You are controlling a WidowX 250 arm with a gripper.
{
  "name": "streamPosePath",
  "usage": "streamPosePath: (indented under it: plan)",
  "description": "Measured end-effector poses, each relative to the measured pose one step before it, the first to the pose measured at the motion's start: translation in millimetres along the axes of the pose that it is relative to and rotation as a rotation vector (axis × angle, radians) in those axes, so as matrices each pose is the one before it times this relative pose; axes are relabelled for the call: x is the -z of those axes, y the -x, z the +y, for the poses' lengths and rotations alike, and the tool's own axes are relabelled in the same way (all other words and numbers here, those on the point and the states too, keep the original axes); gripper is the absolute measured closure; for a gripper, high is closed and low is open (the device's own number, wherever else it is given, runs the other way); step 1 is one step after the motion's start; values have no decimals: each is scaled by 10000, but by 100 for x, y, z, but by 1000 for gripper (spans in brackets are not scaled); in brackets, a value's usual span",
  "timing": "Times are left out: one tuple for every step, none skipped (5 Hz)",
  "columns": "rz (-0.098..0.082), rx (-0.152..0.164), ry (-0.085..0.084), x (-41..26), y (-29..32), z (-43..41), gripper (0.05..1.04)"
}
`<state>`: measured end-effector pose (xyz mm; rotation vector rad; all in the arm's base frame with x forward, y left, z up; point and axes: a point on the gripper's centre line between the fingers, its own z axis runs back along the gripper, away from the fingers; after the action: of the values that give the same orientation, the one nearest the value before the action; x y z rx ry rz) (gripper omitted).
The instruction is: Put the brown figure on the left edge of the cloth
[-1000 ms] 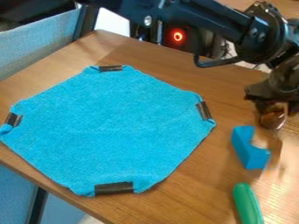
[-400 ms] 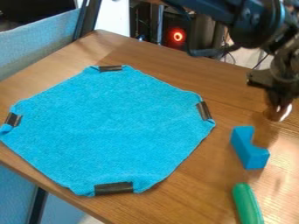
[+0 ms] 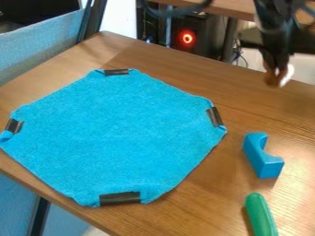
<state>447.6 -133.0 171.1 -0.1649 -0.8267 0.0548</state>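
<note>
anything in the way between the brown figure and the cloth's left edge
Nothing visible stands in the way. The brown figure is held in the gripper, up beyond the cloth's right side; the blue block and green object lie nearer the camera.

Logged on wooden table (image 3: 197,207): blue block (image 3: 265,163), curved notch facing upper right; near it, toward the view's bottom edge, rounded green object (image 3: 261,214), not touching. Noted behind: glowing red ring (image 3: 187,38) on dark equipment. Observed at left: pale-blue panel (image 3: 43,46).
</note>
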Motion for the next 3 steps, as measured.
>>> streamPosePath:
  plan:
    - [283,-356,-145,-1945,242,3975,1031]
    - [282,-57,-106,-1618,1207,4089,1031]
    - [-34,58,-125,-2753,1349,4611,1031]
